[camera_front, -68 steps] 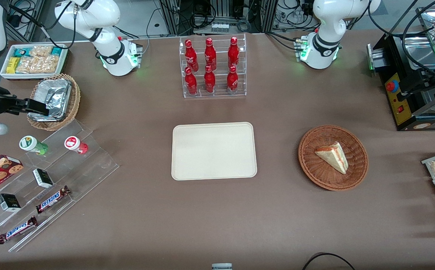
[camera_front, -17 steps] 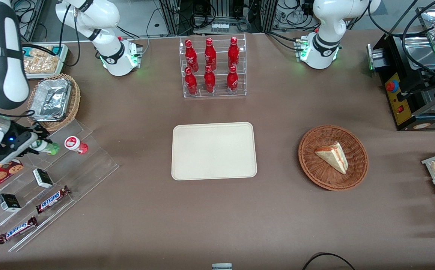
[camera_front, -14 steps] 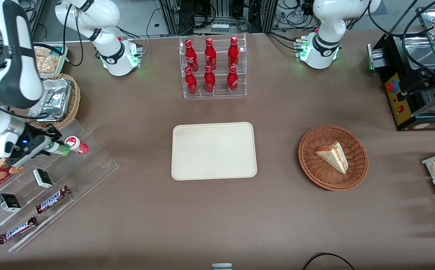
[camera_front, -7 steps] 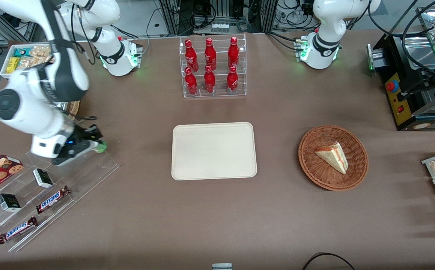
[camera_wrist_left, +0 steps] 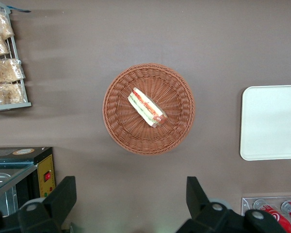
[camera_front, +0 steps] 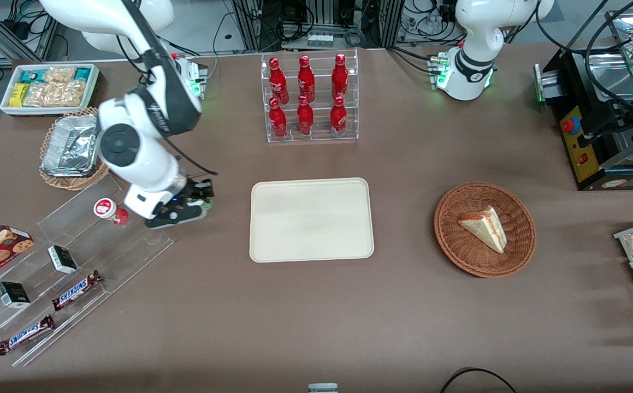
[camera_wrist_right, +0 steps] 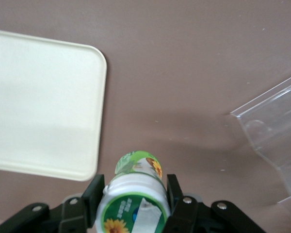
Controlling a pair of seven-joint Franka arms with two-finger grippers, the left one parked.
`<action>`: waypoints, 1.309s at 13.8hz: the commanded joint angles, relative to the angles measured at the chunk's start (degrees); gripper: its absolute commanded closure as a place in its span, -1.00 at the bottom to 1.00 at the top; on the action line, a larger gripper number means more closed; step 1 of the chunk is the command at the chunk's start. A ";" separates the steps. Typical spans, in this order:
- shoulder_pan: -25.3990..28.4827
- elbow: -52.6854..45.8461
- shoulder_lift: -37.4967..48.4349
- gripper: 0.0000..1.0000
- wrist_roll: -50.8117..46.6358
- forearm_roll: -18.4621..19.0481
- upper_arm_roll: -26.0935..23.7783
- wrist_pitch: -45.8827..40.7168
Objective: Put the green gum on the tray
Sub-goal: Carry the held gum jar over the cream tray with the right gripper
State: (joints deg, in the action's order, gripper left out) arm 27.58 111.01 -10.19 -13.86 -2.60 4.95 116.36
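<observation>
My right gripper (camera_front: 202,201) is shut on the green gum (camera_front: 207,205), a small green canister with a white lid. It holds it above the brown table between the clear acrylic stand (camera_front: 130,240) and the cream tray (camera_front: 312,219), close to the tray's edge toward the working arm's end. In the right wrist view the gum (camera_wrist_right: 135,187) sits squeezed between the two black fingers of the gripper (camera_wrist_right: 134,193), lid toward the camera. The tray (camera_wrist_right: 39,102) lies flat and bare beside it.
A red gum canister (camera_front: 108,210) stands on the acrylic stand with Snickers bars (camera_front: 76,289) and small boxes. A wicker basket of foil trays (camera_front: 73,147) lies farther back. A rack of red bottles (camera_front: 308,98) stands farther from the front camera than the tray. A sandwich basket (camera_front: 484,229) lies toward the parked arm's end.
The gripper closed on the green gum at the acrylic stand, lifted it and carried it toward the tray. The red canister stays on the stand.
</observation>
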 commanded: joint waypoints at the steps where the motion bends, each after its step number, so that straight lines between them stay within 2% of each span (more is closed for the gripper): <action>1: 4.05 -7.11 -5.88 1.00 -8.17 -2.23 0.59 -0.09; 3: 7.03 -9.40 -8.96 1.00 -14.84 -3.46 0.59 2.45; 8: 13.63 -18.01 -18.63 1.00 -29.80 -3.20 0.59 5.10; 14: 18.12 -22.24 -25.66 1.00 -37.10 -2.94 0.76 9.58; 18: 18.74 -22.86 -28.22 1.00 -38.43 -2.85 0.76 12.31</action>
State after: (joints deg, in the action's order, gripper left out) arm 45.61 90.64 -36.21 -51.43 -4.66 5.03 127.87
